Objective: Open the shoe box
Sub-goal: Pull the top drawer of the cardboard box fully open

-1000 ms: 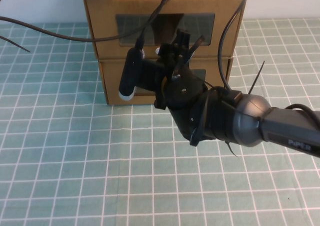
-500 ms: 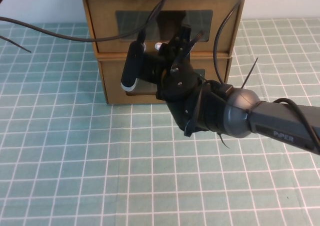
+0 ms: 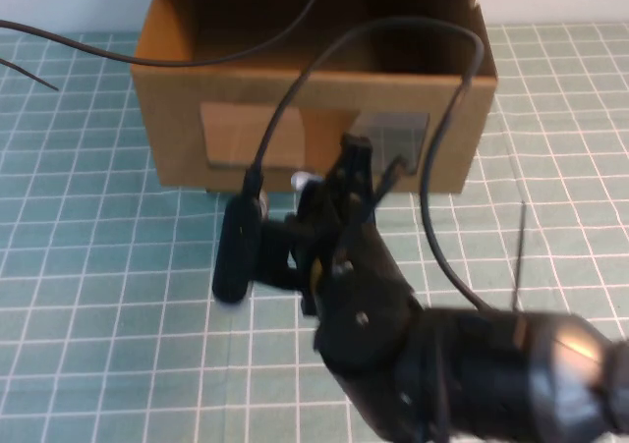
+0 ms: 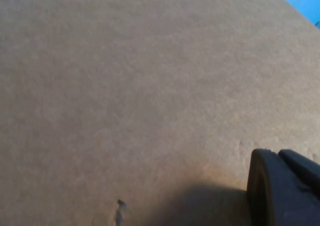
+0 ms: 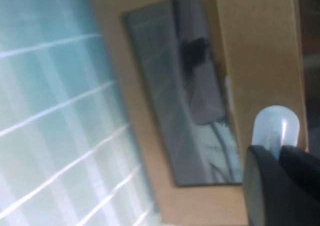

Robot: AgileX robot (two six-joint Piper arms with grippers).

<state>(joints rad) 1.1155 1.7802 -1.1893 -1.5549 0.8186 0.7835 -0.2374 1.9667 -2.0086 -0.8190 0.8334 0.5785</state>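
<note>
high view: right gripper clamped on shoe box front; left gripper against shoe box, state unclear

The high camera sits raised on the robot's own side and tilts down at the gridded worktop. The right arm crowds its near foreground, and the shoe box with its grey window panel lies just beyond the right claw. The right wrist camera sits close behind that claw and faces the same window panel and worktop. The left wrist camera looks past the left claw, almost against plain brown cardboard.
</note>
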